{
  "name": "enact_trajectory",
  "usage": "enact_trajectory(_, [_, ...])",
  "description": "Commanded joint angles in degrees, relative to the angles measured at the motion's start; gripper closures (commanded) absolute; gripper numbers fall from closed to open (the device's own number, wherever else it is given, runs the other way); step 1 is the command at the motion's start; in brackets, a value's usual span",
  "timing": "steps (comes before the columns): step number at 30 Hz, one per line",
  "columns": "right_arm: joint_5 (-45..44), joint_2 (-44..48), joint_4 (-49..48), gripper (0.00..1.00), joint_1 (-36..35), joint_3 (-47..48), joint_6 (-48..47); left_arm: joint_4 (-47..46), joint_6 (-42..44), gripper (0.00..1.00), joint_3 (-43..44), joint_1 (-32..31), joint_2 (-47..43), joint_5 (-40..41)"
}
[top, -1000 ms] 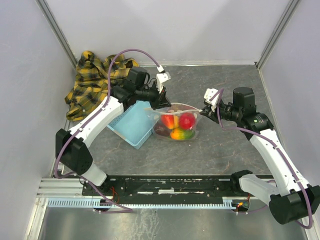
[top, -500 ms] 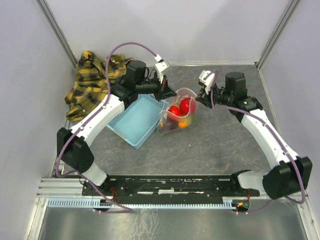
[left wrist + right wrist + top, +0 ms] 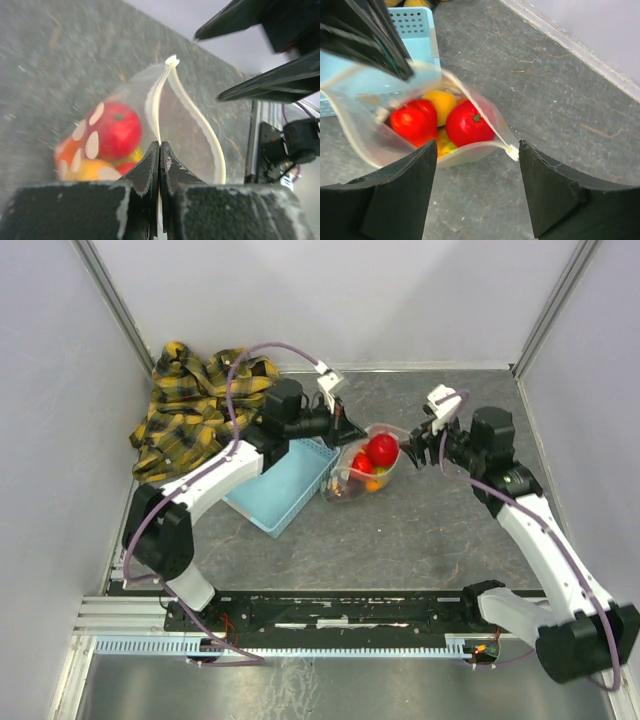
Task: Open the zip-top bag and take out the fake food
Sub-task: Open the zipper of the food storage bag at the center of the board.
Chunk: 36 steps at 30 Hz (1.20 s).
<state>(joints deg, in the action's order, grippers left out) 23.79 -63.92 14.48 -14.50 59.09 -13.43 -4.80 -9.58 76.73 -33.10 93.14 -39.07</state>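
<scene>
The zip-top bag [image 3: 362,468] hangs in mid-table with its mouth gaping, one end resting on the surface. Red, orange and yellow fake food [image 3: 380,450] fills it. My left gripper [image 3: 346,431] is shut on the bag's far zip strip; in the left wrist view the jaws [image 3: 160,146] pinch the white strip of the bag [image 3: 180,112], with the fake food [image 3: 114,131] below. My right gripper [image 3: 412,446] stands open just right of the bag. The right wrist view shows its fingers [image 3: 477,146] spread around the bag's corner [image 3: 510,150] without touching it, the fake food [image 3: 467,124] beyond.
A light blue slotted basket [image 3: 283,484] lies left of the bag, under my left arm. A yellow plaid cloth [image 3: 192,408] is bunched in the back left corner. Grey walls enclose the table on three sides.
My right gripper has opened, let go of the bag's far edge and drawn back to the right. My left gripper keeps its hold and has shifted right with the bag.
</scene>
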Motion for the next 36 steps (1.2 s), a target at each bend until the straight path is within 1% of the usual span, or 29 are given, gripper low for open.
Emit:
enact_trajectory(1, [-1.9,9.2,-3.4,0.24,0.1,-5.8,8.7,-10.9,-7.4,0.97,-5.2,-3.6,2.8,-0.2])
enact_trajectory(6, [1.7,16.7,-1.5,0.23,0.1,-8.5,11.7,-17.8,-13.6,0.97,-9.7,-6.5,4.9,0.6])
enact_trajectory(8, [5.0,18.2,-1.2,0.23,0.1,-8.7,14.0,-19.5,-15.0,0.97,-11.0,-7.3,5.0,1.2])
enact_trajectory(10, [7.0,18.2,-0.9,0.26,0.1,-9.3,17.3,-21.0,-16.1,0.97,-12.1,-7.6,4.5,2.1])
enact_trajectory(13, [7.1,17.9,-1.6,0.34,0.1,-13.0,22.1,-21.5,-16.9,0.97,-12.8,-7.7,3.3,3.9])
enact_trajectory(16, [9.5,20.2,-6.1,0.42,0.1,-18.5,26.4,-22.3,-18.1,0.97,-13.7,-8.0,2.7,4.0])
enact_trajectory(18, [10.6,22.8,-9.6,0.44,0.0,-22.2,28.5,-22.9,-19.0,0.97,-14.4,-8.3,2.7,4.1])
enact_trajectory(21, [9.4,25.2,-10.2,0.46,-0.1,-25.9,28.8,-24.8,-20.9,0.97,-15.9,-8.7,2.5,4.4])
enact_trajectory(25, [7.8,24.1,-9.3,0.47,-0.3,-27.4,29.2,-27.9,-22.9,0.97,-18.0,-9.1,1.7,5.8])
enact_trajectory(29, [5.2,22.1,-10.0,0.47,-0.7,-27.4,29.3,-28.7,-23.4,0.97,-19.2,-9.4,1.0,7.2])
enact_trajectory(33, [4.5,18.7,-9.7,0.53,-1.5,-27.2,29.8,-28.9,-23.6,0.97,-19.7,-9.7,0.7,8.5])
enact_trajectory(36, [1.7,17.2,-7.9,0.58,-2.6,-27.6,29.8,-28.9,-23.5,0.97,-19.9,-9.8,0.2,9.7])
